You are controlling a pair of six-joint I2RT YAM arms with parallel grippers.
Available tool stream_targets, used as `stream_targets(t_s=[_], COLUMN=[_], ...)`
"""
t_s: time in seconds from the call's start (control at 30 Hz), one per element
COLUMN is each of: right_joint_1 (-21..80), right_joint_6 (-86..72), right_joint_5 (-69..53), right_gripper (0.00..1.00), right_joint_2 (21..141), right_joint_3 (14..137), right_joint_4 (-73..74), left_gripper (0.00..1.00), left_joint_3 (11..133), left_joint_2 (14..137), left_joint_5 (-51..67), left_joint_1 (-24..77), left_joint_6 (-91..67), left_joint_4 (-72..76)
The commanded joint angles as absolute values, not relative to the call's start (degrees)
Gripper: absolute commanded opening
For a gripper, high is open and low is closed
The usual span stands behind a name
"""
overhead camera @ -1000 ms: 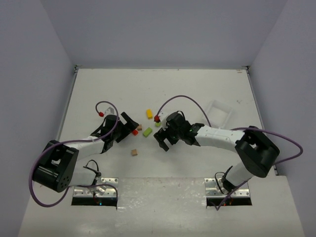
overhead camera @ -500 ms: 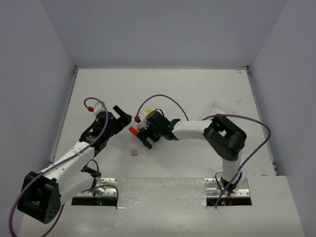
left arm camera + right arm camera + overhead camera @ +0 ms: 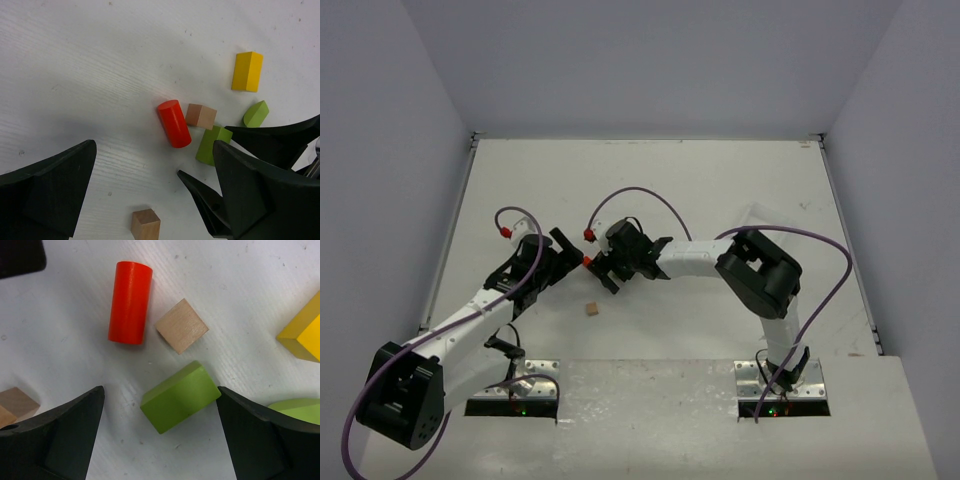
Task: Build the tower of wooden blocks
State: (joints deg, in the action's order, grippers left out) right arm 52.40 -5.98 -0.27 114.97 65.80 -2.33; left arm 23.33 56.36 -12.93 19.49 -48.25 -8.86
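Note:
The wood blocks lie loose on the white table (image 3: 720,180); no tower stands in any view. A lime green block (image 3: 180,396) rests between the fingers of my open right gripper (image 3: 160,390) (image 3: 601,270), its corner close to the right finger. Just beyond it lie a red-orange cylinder (image 3: 130,302) (image 3: 174,123) and a tan cube (image 3: 181,326) (image 3: 201,116). A yellow block (image 3: 247,71) and a green half-round piece (image 3: 256,113) lie further off. My left gripper (image 3: 154,145) (image 3: 568,250) hangs open and empty beside the cylinder, facing the right gripper.
A second tan cube (image 3: 591,310) (image 3: 145,225) lies alone nearer the arm bases. A corner of the white tray (image 3: 752,213) peeks out behind the right arm's elbow. Both grippers crowd the same small patch. Grey walls enclose the table on three sides.
The right arm has swung left across the blocks and now straddles the lime green block. The left gripper has drawn back slightly from the red-orange cylinder.

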Motion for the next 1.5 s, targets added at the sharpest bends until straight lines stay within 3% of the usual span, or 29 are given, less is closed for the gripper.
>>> stream_targets(t_s=[0.0,0.33,0.5,0.97,1.17,1.47], right_joint_1=[52.73,53.23,53.58,53.59,46.94,39.41], right_joint_6=[-5.86,-13.42,-18.19,-11.73,-12.97,-8.47], right_joint_5=[3.51,10.28,13.40,15.20,8.62,2.18], right_gripper=[0.91,0.38,0.21,0.20,0.22,0.24], right_joint_2=[115.93,112.27,107.45,81.01,77.70,78.22], right_joint_3=[68.70,65.00,62.17,34.57,25.72,22.35], right_joint_4=[-2.63,-2.69,-0.92,-3.06,-6.96,-14.82], left_gripper=[1.00,1.00,1.00,1.00,1.00,1.00], left_joint_3=[22.92,22.41,22.57,27.59,32.31,44.22], left_joint_2=[55.52,54.25,54.20,58.51,64.96,79.03], left_joint_5=[-13.18,-12.96,-13.10,-8.07,-4.70,-3.19], left_joint_1=[20.04,20.04,20.02,19.96,20.10,22.61], left_joint_6=[-47.56,-47.90,-47.33,-41.38,-38.22,-34.99], left_joint_4=[-7.56,-7.65,-7.81,-8.28,-6.33,-4.49])
